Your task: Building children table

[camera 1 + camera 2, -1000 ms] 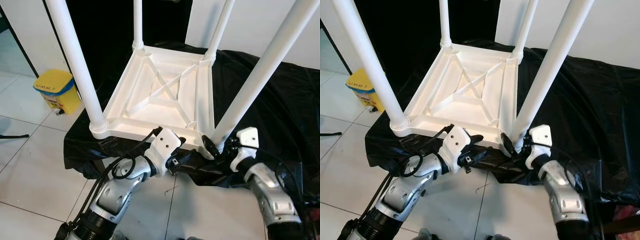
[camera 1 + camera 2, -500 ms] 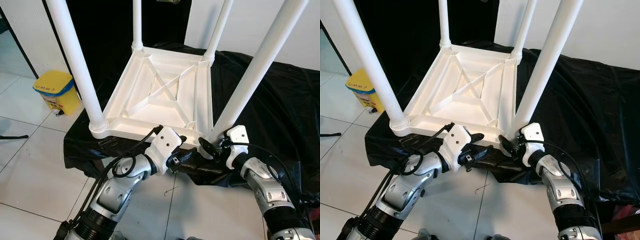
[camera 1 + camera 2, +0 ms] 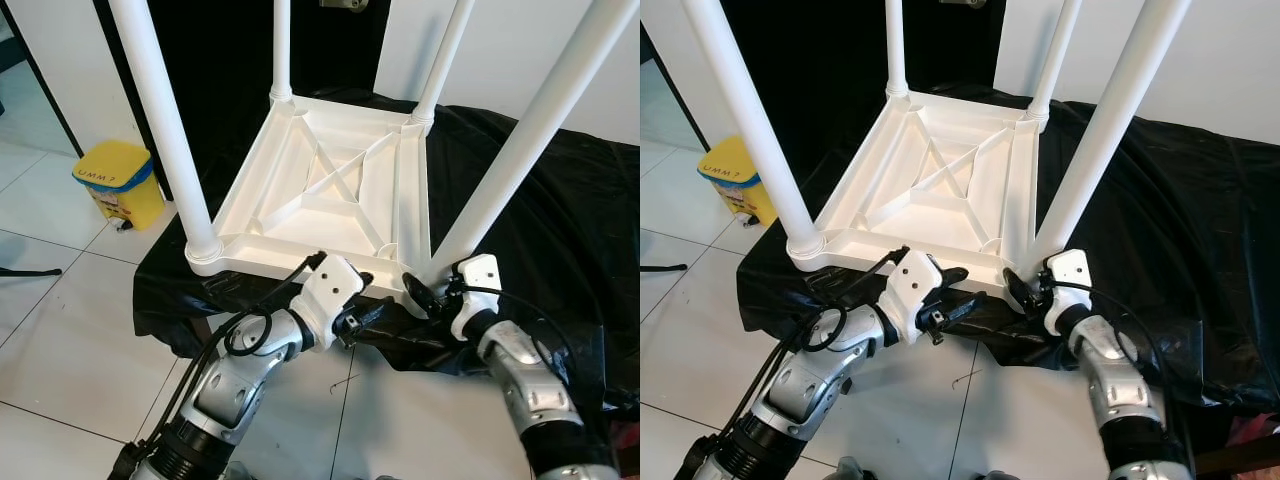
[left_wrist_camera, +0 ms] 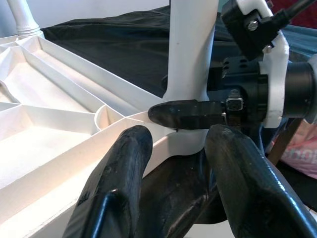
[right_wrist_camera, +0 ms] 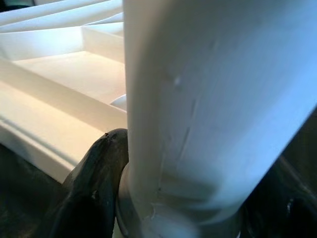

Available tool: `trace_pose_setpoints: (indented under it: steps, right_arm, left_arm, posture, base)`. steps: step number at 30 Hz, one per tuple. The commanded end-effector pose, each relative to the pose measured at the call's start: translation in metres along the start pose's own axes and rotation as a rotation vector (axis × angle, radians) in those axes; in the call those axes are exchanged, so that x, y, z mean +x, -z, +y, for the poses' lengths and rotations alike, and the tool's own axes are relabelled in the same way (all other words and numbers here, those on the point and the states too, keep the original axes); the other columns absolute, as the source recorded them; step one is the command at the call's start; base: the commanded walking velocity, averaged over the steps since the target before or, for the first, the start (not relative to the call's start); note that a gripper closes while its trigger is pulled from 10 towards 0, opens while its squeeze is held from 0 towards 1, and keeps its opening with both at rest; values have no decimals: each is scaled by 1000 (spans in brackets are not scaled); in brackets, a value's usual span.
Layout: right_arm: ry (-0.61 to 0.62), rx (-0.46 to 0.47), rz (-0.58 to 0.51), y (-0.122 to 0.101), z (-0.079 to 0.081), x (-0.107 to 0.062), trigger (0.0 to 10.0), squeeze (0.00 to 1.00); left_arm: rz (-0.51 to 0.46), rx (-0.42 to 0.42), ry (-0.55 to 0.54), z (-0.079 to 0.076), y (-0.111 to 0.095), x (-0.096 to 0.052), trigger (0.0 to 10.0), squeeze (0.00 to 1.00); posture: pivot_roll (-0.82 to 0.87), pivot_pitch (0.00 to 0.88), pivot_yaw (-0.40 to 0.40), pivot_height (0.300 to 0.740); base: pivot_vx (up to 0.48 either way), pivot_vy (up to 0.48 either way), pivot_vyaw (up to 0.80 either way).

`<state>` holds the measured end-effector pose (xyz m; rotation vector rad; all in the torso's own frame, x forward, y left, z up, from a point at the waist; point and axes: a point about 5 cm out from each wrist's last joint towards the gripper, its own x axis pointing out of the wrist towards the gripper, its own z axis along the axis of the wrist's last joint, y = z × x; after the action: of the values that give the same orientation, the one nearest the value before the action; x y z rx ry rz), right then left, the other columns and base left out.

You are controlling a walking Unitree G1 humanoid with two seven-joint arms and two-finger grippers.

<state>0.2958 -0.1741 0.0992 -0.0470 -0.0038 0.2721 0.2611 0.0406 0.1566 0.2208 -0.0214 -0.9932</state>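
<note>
Table [image 3: 320,190] lay upside down in the middle of the frame on a black sheet [image 3: 560,190] over a raised work surface, four legs [image 3: 165,130] pointing up. Right gripper [image 3: 425,292] sat at the base of the near-right leg [image 3: 500,175], jaws clamped round it. Left gripper [image 3: 365,312] sat by the near edge of the top, jaws apart and empty. If that leg was not fully seated, a twist could work it loose or tip the table towards the tiles. One yellow bin [image 3: 115,180] stood at the left.
</note>
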Motion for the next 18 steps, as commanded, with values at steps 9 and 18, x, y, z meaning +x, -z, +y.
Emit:
trace_pose_setpoints:
  steps: [9,18]
  right_arm:
    - [415,93,63,19,2,-13,10000,0]
    - [437,182,35,16,29,-7,10000,0]
  left_arm:
    - [7,-12,66,-8,4,1,10000,0]
    - [8,-17,74,-11,4,1,10000,0]
  posture:
    - [-16,58,-77,740]
    - [-14,58,-81,740]
  base:
    - [0,0,0]
    - [0,0,0]
